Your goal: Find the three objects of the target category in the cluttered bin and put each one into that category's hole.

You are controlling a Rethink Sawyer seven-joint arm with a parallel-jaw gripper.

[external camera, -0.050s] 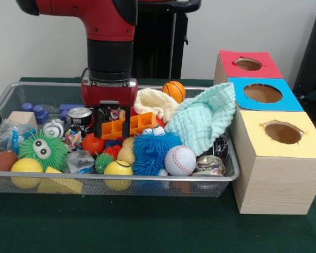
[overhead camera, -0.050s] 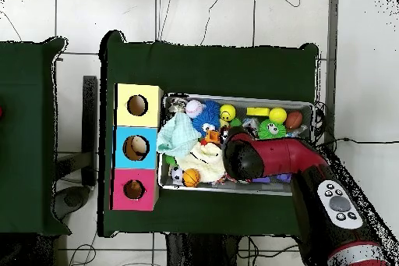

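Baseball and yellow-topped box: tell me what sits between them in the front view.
In the front view, a crushed metal can lies between the baseball and the yellow-topped box, just inside the wire bin's right end.

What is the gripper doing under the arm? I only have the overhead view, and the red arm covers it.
Observer: In the front view the gripper is down inside the wire bin, with its black fingers spread apart.
Operator: Is anything between them?
Observer: Nothing is clearly held. A red round toy lies just below the finger on the picture's left.
Operator: What else does the arm hide from me?
Observer: A silver-topped can sits right beside the gripper, on the picture's left.
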